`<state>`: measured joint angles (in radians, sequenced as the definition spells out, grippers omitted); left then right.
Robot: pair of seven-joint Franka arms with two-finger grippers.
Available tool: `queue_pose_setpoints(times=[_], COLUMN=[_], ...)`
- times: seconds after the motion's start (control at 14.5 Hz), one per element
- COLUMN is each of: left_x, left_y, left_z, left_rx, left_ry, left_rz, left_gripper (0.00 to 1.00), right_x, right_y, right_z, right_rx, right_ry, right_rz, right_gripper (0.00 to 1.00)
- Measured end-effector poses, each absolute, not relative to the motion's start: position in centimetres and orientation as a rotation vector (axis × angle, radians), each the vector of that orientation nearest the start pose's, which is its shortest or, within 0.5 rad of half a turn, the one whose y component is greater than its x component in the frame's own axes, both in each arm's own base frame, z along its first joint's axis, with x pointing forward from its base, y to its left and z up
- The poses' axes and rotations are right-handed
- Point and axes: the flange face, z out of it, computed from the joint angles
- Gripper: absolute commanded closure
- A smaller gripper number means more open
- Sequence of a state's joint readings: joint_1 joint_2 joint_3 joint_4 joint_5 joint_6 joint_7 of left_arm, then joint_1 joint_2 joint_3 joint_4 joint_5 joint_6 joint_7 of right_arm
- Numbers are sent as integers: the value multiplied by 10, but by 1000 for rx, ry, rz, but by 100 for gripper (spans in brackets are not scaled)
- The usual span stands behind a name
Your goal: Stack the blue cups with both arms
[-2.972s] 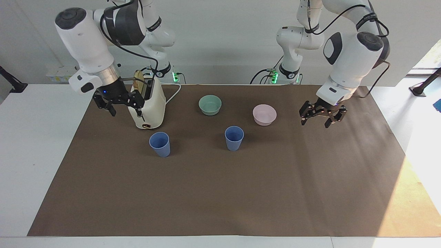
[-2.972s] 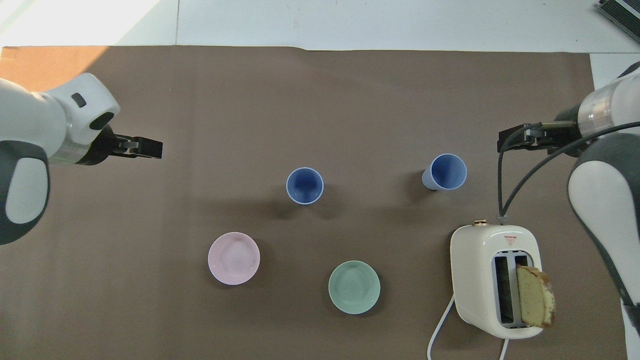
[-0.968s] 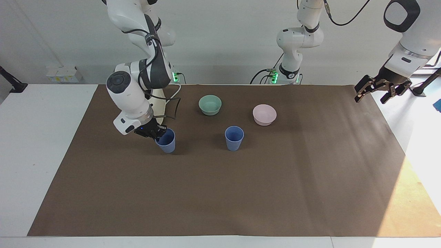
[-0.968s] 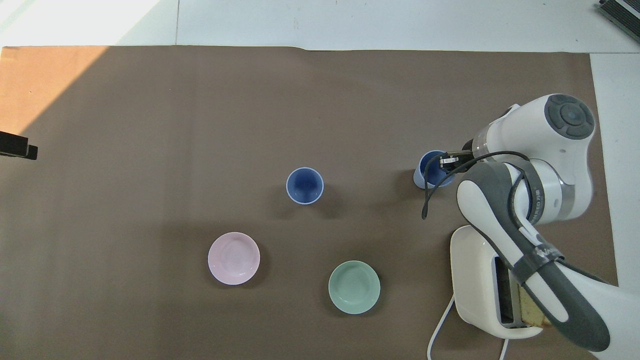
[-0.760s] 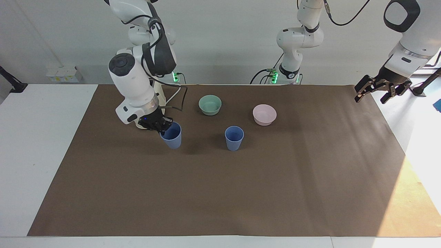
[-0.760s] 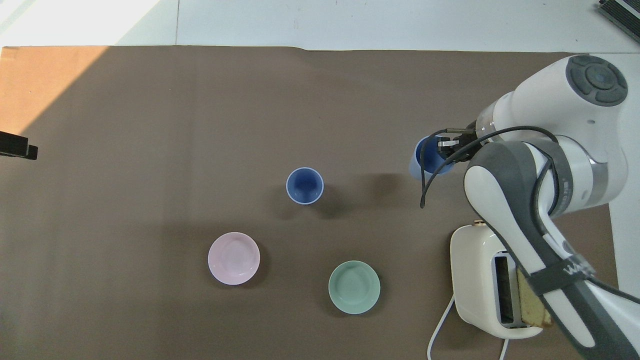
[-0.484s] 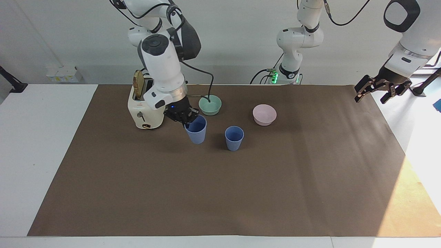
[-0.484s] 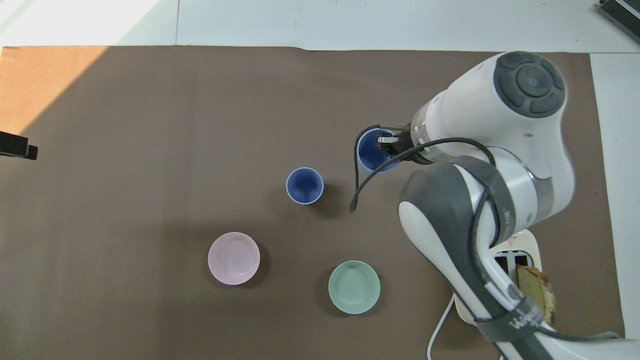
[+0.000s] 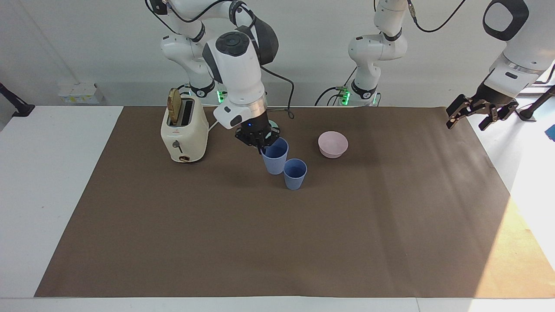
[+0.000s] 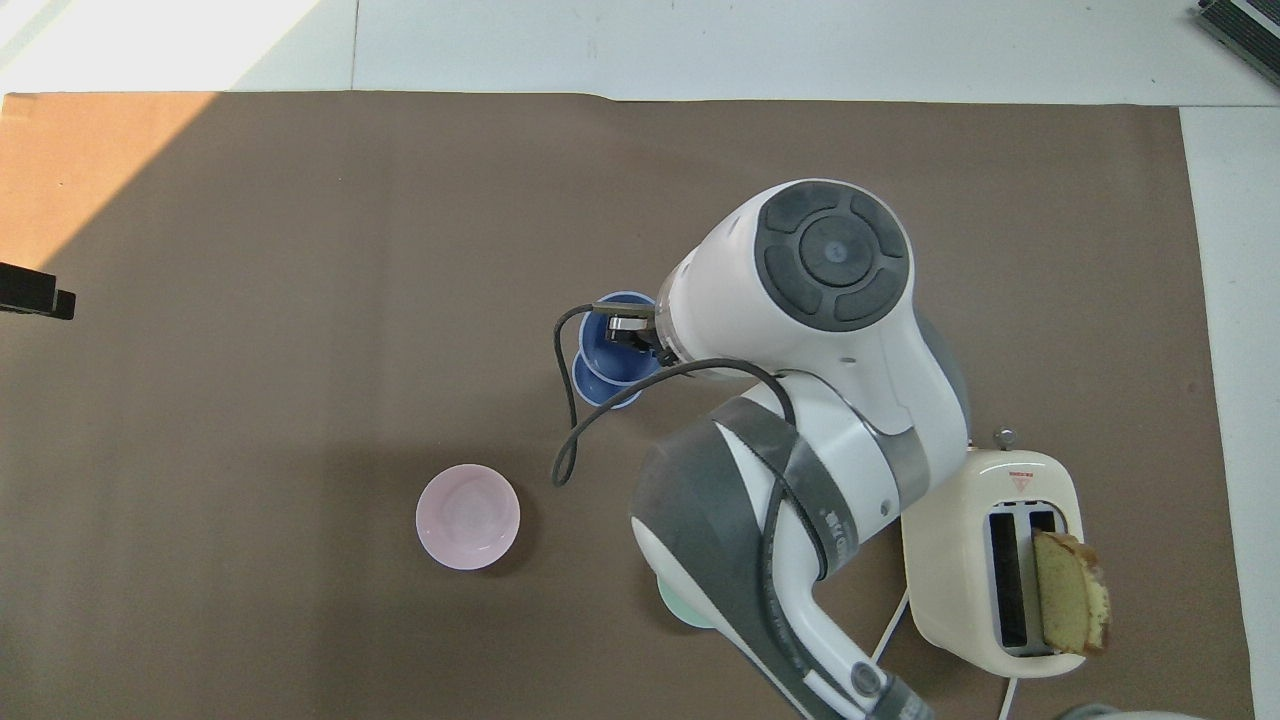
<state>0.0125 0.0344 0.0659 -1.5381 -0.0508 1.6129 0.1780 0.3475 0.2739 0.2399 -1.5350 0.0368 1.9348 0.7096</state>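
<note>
Brown mat (image 9: 260, 242): right gripper (image 9: 259, 141) clamped on raised blue cup (image 9: 275, 158), over standing cup (image 9: 295, 174). Left gripper (image 9: 470, 115) spread wide, waiting. Risk: off-centre, rim clash, tip-over.

One blue cup (image 9: 295, 173) stands upright and open-mouthed on the brown mat near the middle of the bench. The other blue cup (image 9: 275, 160), identical in its tapered periwinkle form, hangs upright in the air, gripped at its rim by the right pincer (image 9: 260, 141), over the standing one's edge away from the robot.

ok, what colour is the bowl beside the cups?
Pale pink bowl, clearest in the overhead view.
</note>
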Motion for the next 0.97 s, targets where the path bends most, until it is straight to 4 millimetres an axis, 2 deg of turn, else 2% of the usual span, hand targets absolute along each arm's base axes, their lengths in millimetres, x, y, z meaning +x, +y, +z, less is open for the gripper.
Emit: queue_pose_setpoints(times=[0.21, 0.48, 0.83, 0.97], left_x=[568, 568, 568, 568], left_y=[39, 39, 39, 39], left_z=[625, 625, 625, 625], left_rx=[-3180, -3180, -3180, -3180], left_ry=[157, 157, 157, 157], left_rz=[-74, -74, -74, -74], left_gripper=[0, 0, 0, 0], right_x=[560, 567, 566, 566], right_y=[354, 355, 355, 355], right_z=[501, 472, 458, 454], right_rx=[-2968, -2984, -2991, -2990], right_ry=[227, 236, 238, 239], right_rz=[-70, -18, -2, -3], right_gripper=[100, 100, 100, 0])
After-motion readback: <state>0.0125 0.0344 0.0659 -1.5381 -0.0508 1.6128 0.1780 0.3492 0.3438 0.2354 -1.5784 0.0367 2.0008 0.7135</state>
